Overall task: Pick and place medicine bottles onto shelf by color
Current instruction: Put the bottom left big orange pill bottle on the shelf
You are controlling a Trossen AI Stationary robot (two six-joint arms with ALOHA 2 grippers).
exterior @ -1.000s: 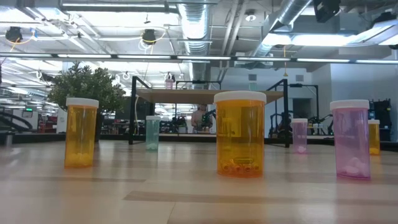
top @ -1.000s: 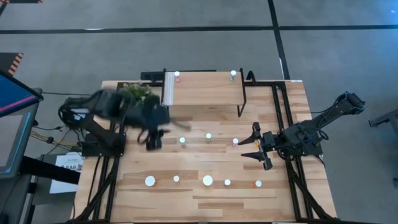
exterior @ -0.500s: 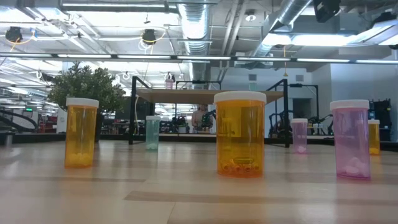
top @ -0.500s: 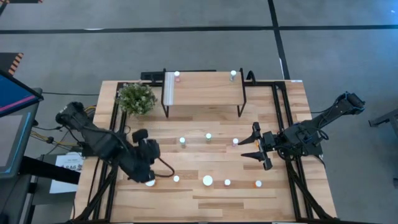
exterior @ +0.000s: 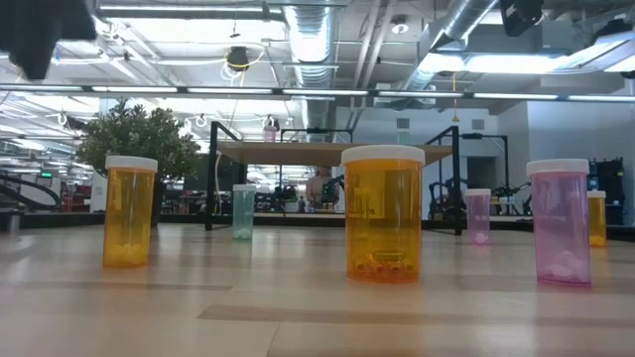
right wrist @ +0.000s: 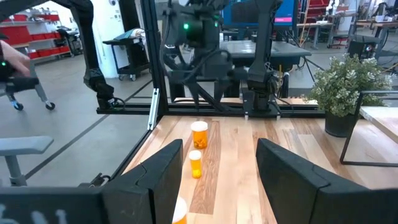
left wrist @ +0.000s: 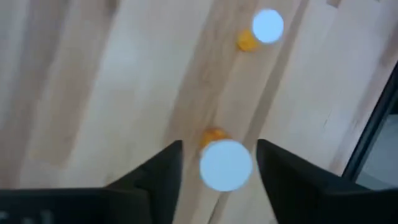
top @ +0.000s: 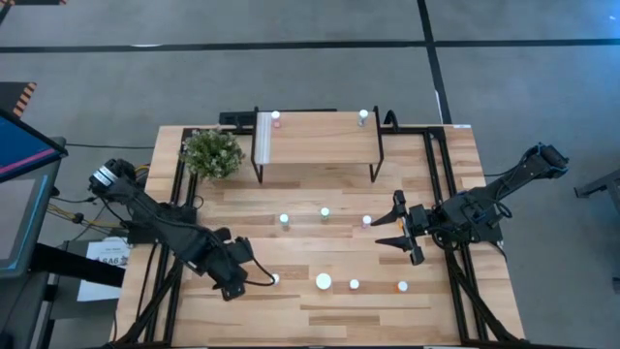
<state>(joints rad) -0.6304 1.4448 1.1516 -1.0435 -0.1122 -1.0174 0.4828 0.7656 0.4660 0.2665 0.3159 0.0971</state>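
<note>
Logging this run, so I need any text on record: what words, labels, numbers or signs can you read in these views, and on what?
None can be read.
Paper sheet by the left arm's base: dark print, too small to read.
Big orange bottle: a label patch, blurred.
Screens behind the left arm: lit, no legible text.
Other bottles and the shelf: no lettering visible.

Beyond the pale plank tabletop (top: 320, 320), a grey concrete floor (top: 291, 73) crossed by dark lines surrounds the rig, while overhead silver ventilation ducts (exterior: 308, 30) and long fluorescent strip lights (exterior: 427, 95) hang over a workshop with red storage shelving (right wrist: 37, 34).
</note>
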